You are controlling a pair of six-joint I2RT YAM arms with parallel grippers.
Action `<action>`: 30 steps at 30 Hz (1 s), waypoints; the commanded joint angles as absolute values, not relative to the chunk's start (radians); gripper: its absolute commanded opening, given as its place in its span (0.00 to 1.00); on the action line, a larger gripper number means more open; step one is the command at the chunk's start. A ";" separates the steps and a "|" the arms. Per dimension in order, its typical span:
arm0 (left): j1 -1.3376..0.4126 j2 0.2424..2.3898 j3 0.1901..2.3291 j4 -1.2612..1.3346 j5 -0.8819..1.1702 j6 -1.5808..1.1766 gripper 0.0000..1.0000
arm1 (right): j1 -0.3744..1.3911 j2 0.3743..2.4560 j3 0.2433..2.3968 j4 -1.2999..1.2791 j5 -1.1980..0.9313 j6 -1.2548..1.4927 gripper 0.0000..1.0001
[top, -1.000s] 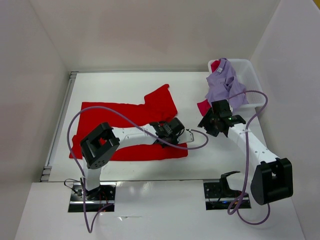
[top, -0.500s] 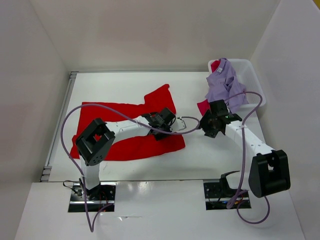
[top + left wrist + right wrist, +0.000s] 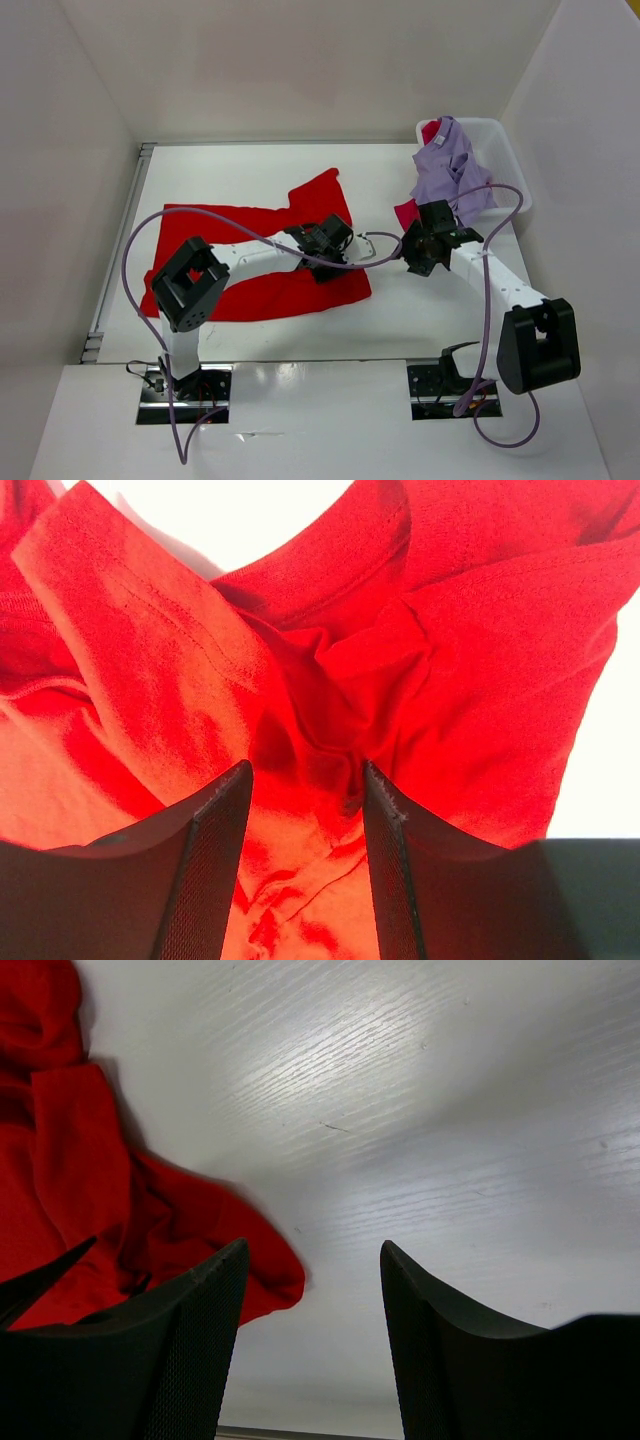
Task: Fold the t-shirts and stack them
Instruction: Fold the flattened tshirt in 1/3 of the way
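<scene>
- The bright red t-shirt (image 3: 270,295) lies spread out on the white surface (image 3: 240,175), in front of the left arm.
- 1 sleeve sticks up toward the back wall.
- The left claw (image 3: 305,775) is right over the red t-shirt, near its right end.
- Its 2 fingers are apart, so it is open. A bumpy fold of red cloth sits between them.
- The right claw (image 3: 315,1250) is open too, with nothing in it. Below it is bare surface, with the edge of the red t-shirt just beside it.
- The white bin (image 3: 503,142) sits at the far right corner.
- The purple t-shirt (image 3: 445,170) hangs over the bin's front rim.
- The pinkish red t-shirt (image 3: 406,213) peeks out under the purple t-shirt.
</scene>
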State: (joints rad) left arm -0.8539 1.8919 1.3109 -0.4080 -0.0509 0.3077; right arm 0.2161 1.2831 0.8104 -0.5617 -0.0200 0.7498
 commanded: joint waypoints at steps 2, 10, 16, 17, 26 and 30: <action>-0.848 1.842 1.344 -0.417 -0.029 0.291 0.54 | 0.230 1.298 0.798 -0.515 -0.029 0.741 0.60; -0.848 1.824 1.344 -0.445 -0.029 0.301 0.38 | 0.230 1.298 0.798 -0.515 -0.038 0.741 0.60; -0.848 1.813 1.325 -0.456 -0.017 0.310 0.57 | 0.230 1.298 0.798 -0.515 -0.038 0.741 0.60; -0.848 1.813 1.325 -0.456 -0.017 0.319 0.57 | 0.230 1.298 0.798 -0.515 -0.038 0.741 0.60; -0.848 1.833 1.298 -0.407 -0.037 0.308 0.19 | 0.239 1.298 0.798 -0.515 -0.038 0.741 0.60; -0.824 1.819 1.308 -0.396 -0.058 0.296 0.09 | 0.261 1.328 0.798 -0.496 -0.069 0.732 0.60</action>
State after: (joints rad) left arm -0.8455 1.8549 1.3022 -0.4255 -0.0502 0.3096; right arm 0.2340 1.3025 0.8082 -0.5465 -0.0456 0.7429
